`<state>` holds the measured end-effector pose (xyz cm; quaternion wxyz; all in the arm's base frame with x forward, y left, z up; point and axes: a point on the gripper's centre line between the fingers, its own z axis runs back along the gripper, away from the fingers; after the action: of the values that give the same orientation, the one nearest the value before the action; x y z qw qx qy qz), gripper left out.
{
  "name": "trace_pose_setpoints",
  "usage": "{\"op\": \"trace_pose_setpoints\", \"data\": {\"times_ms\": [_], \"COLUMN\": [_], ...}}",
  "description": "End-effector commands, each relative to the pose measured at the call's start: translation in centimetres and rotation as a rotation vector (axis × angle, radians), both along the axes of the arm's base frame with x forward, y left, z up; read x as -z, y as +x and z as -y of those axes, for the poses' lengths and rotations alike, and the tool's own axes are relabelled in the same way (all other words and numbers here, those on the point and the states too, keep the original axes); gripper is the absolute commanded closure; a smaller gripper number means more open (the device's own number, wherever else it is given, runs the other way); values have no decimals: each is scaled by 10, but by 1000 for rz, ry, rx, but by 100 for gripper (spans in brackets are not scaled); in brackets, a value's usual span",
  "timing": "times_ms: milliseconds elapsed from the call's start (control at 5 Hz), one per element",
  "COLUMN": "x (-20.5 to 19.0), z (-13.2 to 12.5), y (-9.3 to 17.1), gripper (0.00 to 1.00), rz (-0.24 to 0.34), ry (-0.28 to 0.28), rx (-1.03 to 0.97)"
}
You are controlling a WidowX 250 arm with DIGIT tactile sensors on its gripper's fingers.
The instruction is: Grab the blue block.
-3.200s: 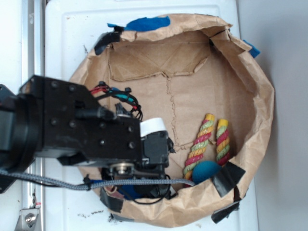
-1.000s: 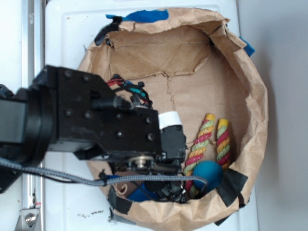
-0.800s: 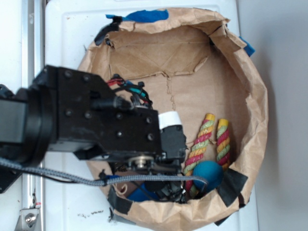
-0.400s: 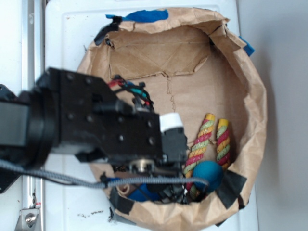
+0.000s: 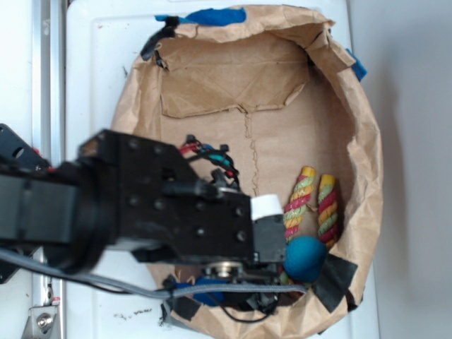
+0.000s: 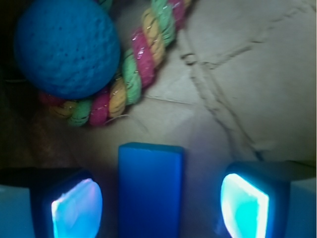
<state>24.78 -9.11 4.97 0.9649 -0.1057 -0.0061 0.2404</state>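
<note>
Since the earlier views, the arm [image 5: 141, 212] had swung toward five o'clock inside the brown paper bag [image 5: 367, 162], and its head now sat low at the bag's six-o'clock rim. In the wrist view the end effector [image 6: 159, 204] stood open, one lit pad [image 6: 77, 207] at nine o'clock and the other at three, with the blue block [image 6: 150, 191] lying between them, nearer the nine-o'clock pad and apparently touching neither. The approach was not yet done, and more than the closing remained. Counted: one blue block, one teal ball [image 5: 305, 258] at eleven o'clock of the block in the wrist view, and one striped rope toy [image 5: 311, 208] folded into two strands, touching the ball.
</note>
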Motion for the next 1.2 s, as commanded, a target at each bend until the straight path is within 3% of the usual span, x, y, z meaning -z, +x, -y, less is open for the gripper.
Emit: {"op": "trace_pose_setpoints", "data": {"times_ms": [0, 400, 800, 1000], "x": [0, 8, 30, 30], "z": [8, 10, 3, 1], "y": [-8, -10, -2, -2], "gripper": [0, 0, 0, 30], "rz": [-3, 1, -32, -23], "ry": [-22, 23, 50, 50], "rx": [76, 104, 86, 71]}}
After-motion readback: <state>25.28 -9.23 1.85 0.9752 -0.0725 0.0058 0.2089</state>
